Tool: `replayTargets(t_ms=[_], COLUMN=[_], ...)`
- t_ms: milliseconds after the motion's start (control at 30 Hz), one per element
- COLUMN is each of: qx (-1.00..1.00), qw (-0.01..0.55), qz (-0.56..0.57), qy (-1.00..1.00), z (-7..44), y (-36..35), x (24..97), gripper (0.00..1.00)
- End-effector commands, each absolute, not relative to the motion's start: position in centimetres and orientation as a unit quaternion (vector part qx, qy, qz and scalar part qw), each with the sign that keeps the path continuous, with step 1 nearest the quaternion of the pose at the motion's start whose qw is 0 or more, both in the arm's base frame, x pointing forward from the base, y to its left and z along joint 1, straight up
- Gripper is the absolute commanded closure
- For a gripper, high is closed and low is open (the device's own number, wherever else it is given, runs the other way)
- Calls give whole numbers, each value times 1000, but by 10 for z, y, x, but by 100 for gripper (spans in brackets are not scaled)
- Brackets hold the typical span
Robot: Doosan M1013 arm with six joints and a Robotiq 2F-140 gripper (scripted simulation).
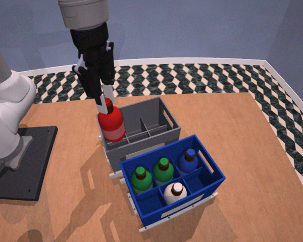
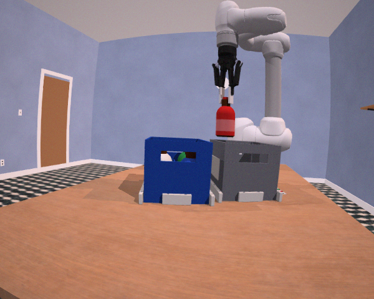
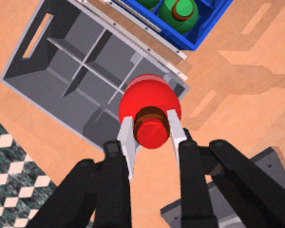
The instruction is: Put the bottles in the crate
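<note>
My gripper (image 1: 106, 100) (image 2: 225, 98) (image 3: 151, 125) is shut on the neck of a red bottle (image 1: 111, 125) (image 2: 225, 121) (image 3: 149, 97). The bottle hangs upright, its base a little above the rim of the grey crate (image 1: 169, 139) (image 2: 251, 178) (image 3: 68, 135), over the end toward the robot base. No bottle shows in that crate's visible compartments. The blue crate (image 1: 133, 159) (image 2: 177, 180) (image 3: 196, 46) holds two green bottles (image 1: 141, 179) (image 1: 162, 172), a blue bottle (image 1: 187, 162) and a white bottle (image 1: 174, 193). The pick list (image 2: 281, 191) shows only as a sliver behind the grey crate; its lines are unreadable.
The crates stand close side by side, with light grey rails (image 1: 179, 212) (image 2: 176, 199) around their feet. The robot's dark base plate (image 1: 23, 166) (image 3: 271, 176) lies beyond the grey crate's near end. Wooden table (image 1: 214, 114) (image 2: 167, 244) beneath everything.
</note>
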State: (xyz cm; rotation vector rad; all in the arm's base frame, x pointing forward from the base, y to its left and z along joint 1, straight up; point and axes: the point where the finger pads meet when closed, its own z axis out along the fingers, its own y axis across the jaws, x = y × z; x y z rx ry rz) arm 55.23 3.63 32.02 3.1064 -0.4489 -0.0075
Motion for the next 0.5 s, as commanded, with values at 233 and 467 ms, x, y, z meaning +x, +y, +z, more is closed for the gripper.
replayTargets(t_ms=[233, 467], qx=[990, 990], qw=[1, 1], qz=[-2, -2], qy=[-143, -143], z=[320, 320], y=[35, 35], x=[552, 553], gripper=[100, 100])
